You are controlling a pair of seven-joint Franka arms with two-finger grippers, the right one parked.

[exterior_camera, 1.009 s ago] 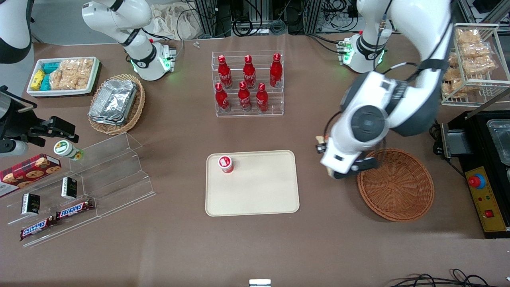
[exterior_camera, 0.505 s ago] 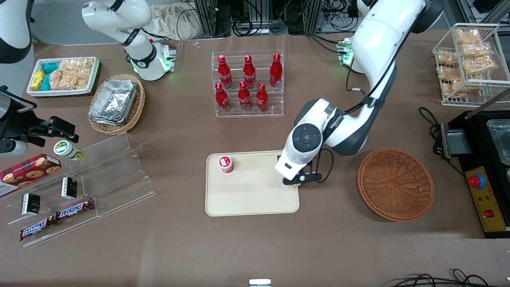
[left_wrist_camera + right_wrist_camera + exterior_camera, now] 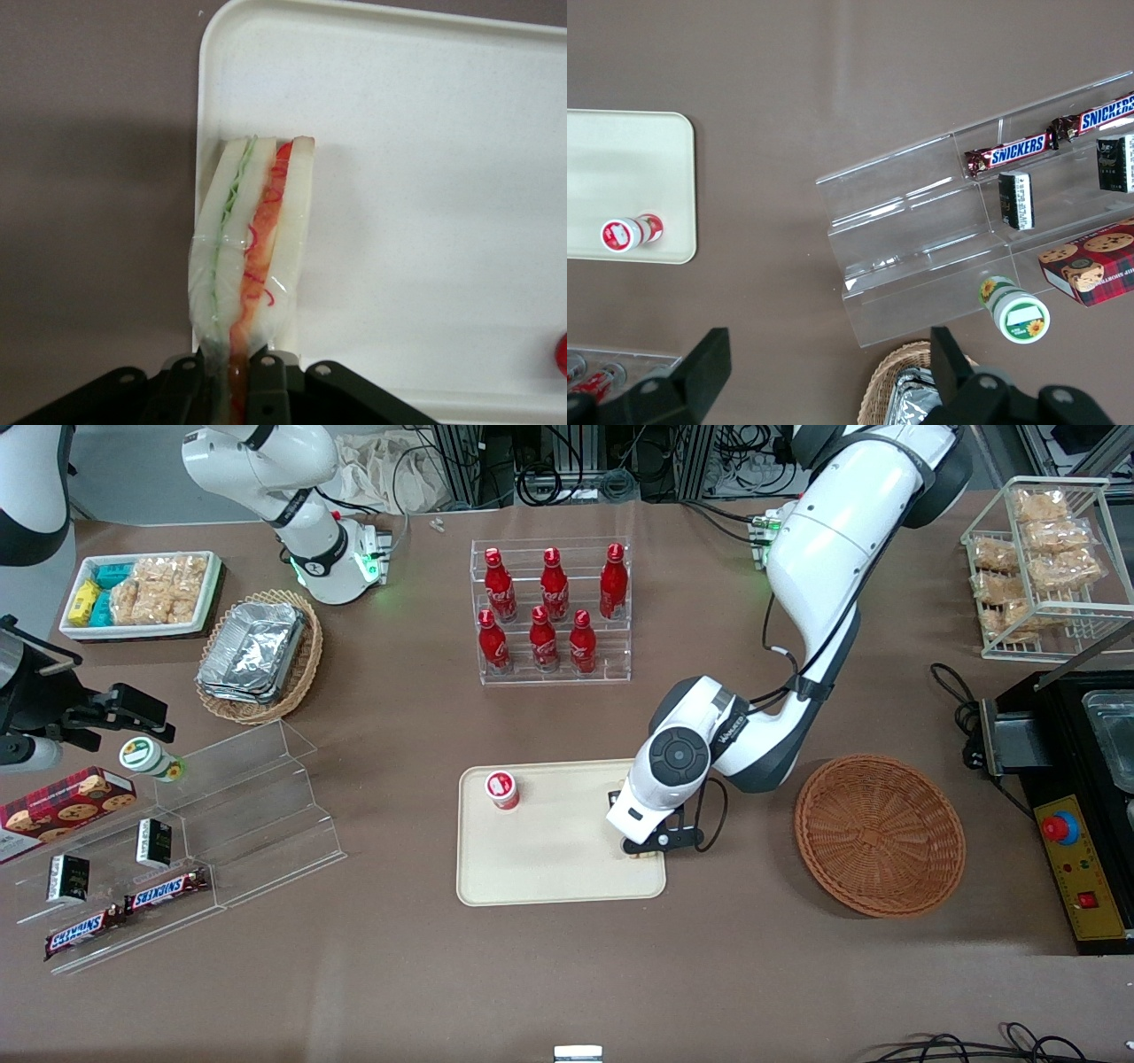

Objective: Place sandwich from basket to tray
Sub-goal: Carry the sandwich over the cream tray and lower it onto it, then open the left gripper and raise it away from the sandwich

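The sandwich [image 3: 252, 239], a clear-wrapped wedge of pale bread with green and red-orange filling, is pinched between the fingers of my gripper [image 3: 230, 367], which is shut on it. In the front view the gripper [image 3: 642, 849] hangs low over the cream tray [image 3: 549, 872], at the tray end nearest the basket, and only a sliver of the sandwich [image 3: 644, 856] shows under it. Seen from the wrist, the wedge lies over the tray [image 3: 425, 177] rim, partly above the brown table. The round reddish-brown basket [image 3: 879, 834] holds nothing.
A small red-capped bottle [image 3: 501, 789] stands on the tray toward the parked arm's end. A clear rack of red bottles [image 3: 551, 611] is farther from the camera than the tray. A black appliance [image 3: 1076, 806] stands beside the basket.
The gripper carried the sandwich from the basket's rim to the tray's near end, then edged slightly nearer the camera and lower. The basket now stands uncovered.
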